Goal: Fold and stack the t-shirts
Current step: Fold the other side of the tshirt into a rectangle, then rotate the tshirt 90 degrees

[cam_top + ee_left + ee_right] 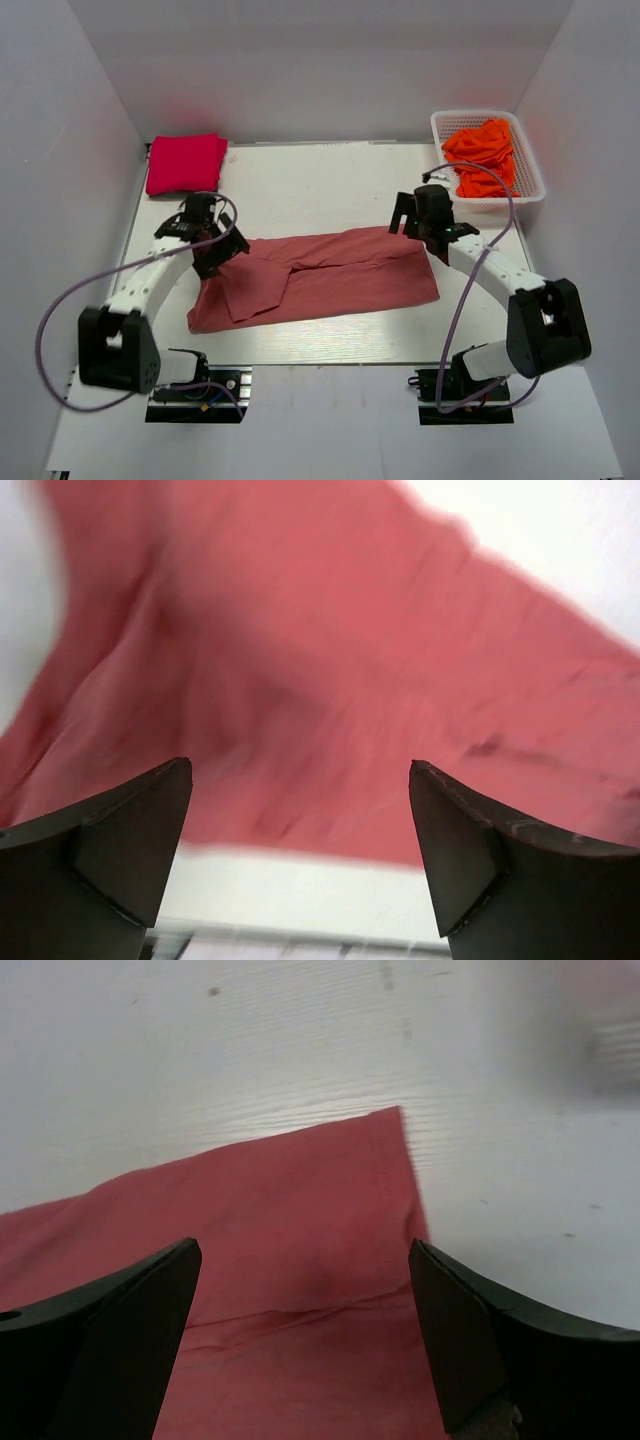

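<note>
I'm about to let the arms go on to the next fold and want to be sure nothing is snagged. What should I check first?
1. Left end effector open, holding nothing: ok.
2. Right end effector open, above the salmon shirt near its far right corner: ok.
3. Salmon shirt lying flat on the table: ok, a long strip with one sleeve folded in.
4. Shirt's left end smooth: cannot tell, the left arm covers part of it.
5. Crimson shirt folded at the far left, ready to stack on: ok.
6. Orange shirts folded: not ok, crumpled in the basket.
</note>
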Controlling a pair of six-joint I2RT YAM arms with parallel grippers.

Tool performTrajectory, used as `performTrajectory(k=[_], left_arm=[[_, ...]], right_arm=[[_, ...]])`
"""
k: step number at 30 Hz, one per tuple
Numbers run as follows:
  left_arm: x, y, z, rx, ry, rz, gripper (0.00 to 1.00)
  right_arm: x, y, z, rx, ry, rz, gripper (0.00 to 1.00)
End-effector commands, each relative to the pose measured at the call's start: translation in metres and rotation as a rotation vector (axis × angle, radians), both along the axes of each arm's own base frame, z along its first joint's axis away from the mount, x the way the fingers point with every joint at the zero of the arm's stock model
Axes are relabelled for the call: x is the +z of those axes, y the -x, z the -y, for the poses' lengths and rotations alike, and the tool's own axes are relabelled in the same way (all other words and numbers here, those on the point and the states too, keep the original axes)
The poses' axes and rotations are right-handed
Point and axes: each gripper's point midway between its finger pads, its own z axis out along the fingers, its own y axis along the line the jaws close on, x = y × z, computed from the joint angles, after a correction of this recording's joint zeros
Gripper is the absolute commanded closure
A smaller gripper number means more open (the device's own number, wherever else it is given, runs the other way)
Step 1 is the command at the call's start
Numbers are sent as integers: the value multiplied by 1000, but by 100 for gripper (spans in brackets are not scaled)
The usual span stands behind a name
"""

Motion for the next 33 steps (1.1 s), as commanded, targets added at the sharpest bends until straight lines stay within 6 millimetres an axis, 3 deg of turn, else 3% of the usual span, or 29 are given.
performTrajectory(k=[1,3,4,6,7,8,9,11,12,13,14,15,16,17,18,19,20,21,22,23,24,25,26,27,29,32,33], left_arm=[[-13,-63,25,-63,83,139,1],[-25,-81,24,-62,62,122,1],[-44,-91,26,-61,55,68,1],[-63,-97,28,-72,50,2,1],[-64,-110,30,-83,45,5,1],[-89,-109,30,-81,36,-71,1],[-98,-111,25,-70,9,-102,1],[-97,-136,28,-66,1,-94,1],[-111,-141,32,-75,-3,-121,1],[-100,-169,38,-93,7,-55,1],[-100,-182,48,-124,23,-29,1],[-103,-215,56,-140,36,24,1],[-105,-232,68,-168,46,49,1],[-108,-248,83,-197,82,71,1],[-78,-293,101,-218,103,194,1],[-121,-306,116,-251,114,169,1],[-126,-316,154,-321,165,204,1],[-79,-358,186,-358,215,366,1],[-74,-366,217,-428,296,419,1],[-88,-370,249,-459,342,457,1],[-90,-368,264,-461,382,478,1],[-67,-379,280,-451,460,597,1],[-90,-364,289,-442,486,565,1],[-81,-369,289,-419,494,607,1],[-60,-381,313,-412,497,717,1],[-54,-388,312,-361,472,744,1],[-62,-387,309,-346,456,728,1]], right_arm=[[-2,-14,-47,212,-97,-8,10],[-29,-16,-53,232,-84,-100,10],[-42,-14,-54,233,-77,-143,10],[-51,-14,-54,202,-99,-174,10],[-64,-9,-53,195,-101,-215,10],[-75,0,-52,196,-100,-249,10],[-82,5,-53,190,-114,-271,10],[-105,36,-53,207,-149,-357,10],[-116,53,-50,194,-156,-398,10],[-109,59,-53,220,-183,-387,10],[-109,74,-61,251,-233,-419,10],[-123,106,-61,268,-261,-484,10],[-120,119,-66,289,-304,-504,10],[-109,144,-90,407,-426,-561,10],[-118,184,-97,484,-443,-658,10],[-107,203,-109,580,-490,-685,10],[-98,226,-124,705,-488,-697,10],[-88,251,-135,807,-478,-740,10],[-70,261,-147,942,-451,-682,10],[-65,274,-147,978,-423,-713,10],[-63,273,-147,990,-402,-682,10],[-47,268,-151,1019,-410,-587,10],[-43,266,-152,1026,-414,-555,10],[-38,266,-154,1041,-425,-533,10],[-23,264,-154,1072,-442,-420,10],[-21,260,-151,1054,-415,-399,10],[-22,258,-149,1043,-407,-398,10]])
